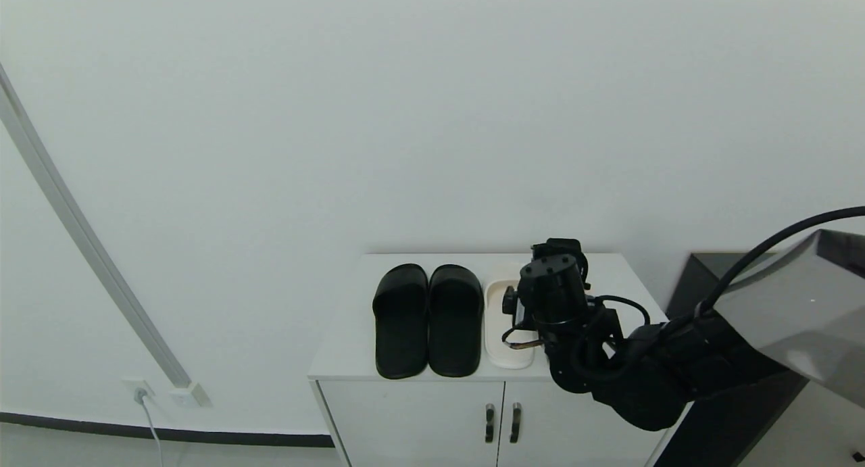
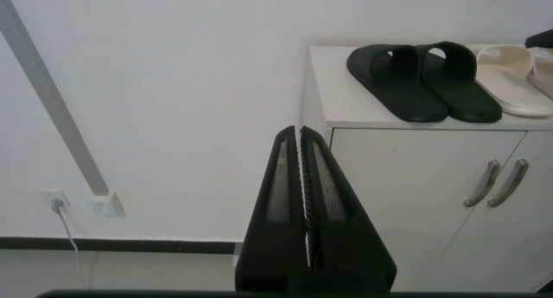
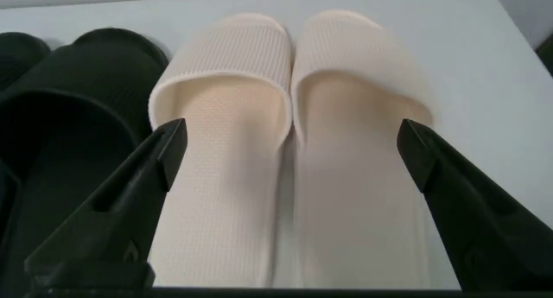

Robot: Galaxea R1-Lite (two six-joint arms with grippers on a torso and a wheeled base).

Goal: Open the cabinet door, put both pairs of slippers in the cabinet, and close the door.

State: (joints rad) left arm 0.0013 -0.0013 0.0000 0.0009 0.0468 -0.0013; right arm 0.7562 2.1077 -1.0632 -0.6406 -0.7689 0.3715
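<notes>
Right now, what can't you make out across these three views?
1. Ribbed cream slippers, head view: the right arm covers most of the pair.
2. Inside of the white cabinet, head and left wrist views: its two shut doors hide it.
3. Black slide slippers, right wrist view: cut off by the picture's edge.

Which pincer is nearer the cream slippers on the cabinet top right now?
Right. The right pincer hangs open directly over the cream slippers, straddling the pair. The left pincer is shut, well clear of the cabinet, on the black slippers' side.
</notes>
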